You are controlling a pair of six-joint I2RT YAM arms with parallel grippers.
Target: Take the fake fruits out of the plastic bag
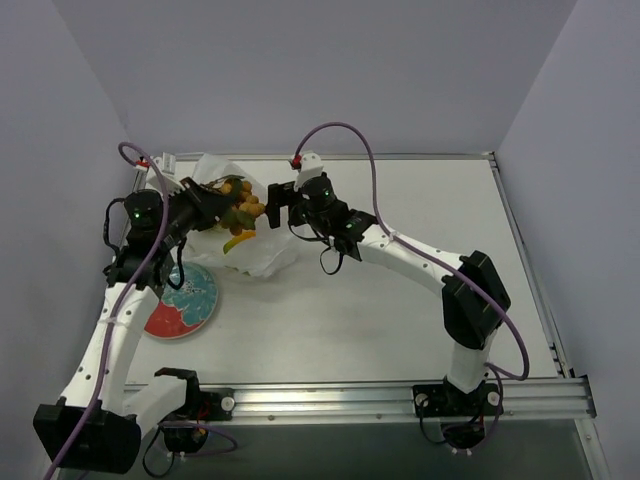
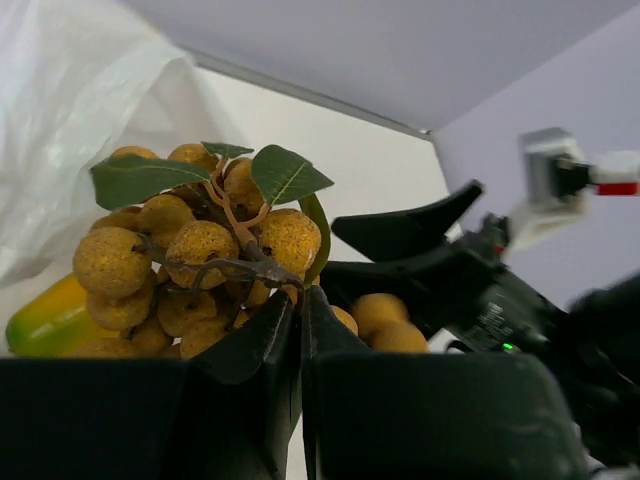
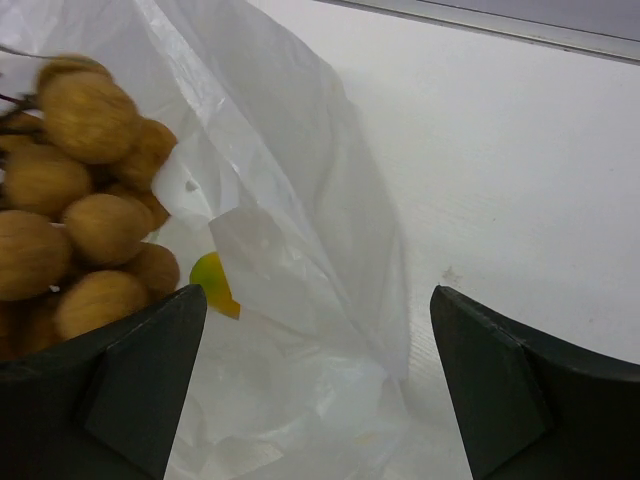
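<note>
Near the left edge of the desk (image 1: 400, 300) lies a round red-rimmed plate with a teal floral centre (image 1: 160, 322), likely the place meant for the fruit. Just beyond it, the left gripper (image 2: 298, 310) is pinched tight on the brown stem of a cluster of small bumpy yellow-brown fake fruits with green leaves (image 2: 200, 250). It holds the bunch up at the mouth of the crinkled white translucent plastic bag (image 3: 300, 200), which slumps toward the desk's far left corner. Taking the stem rather than the balls looks sensible — the whole bunch comes at once. A glossy green-to-yellow mango-shaped fruit (image 2: 50, 318) sits low beside the cluster, against the bag film; whether it is inside I cannot tell. To the right, the right gripper (image 3: 315, 330) stands with jaws wide, holding nothing — the bag's side lies between them, probably so it can pin the bag while the bunch lifts free.
</note>
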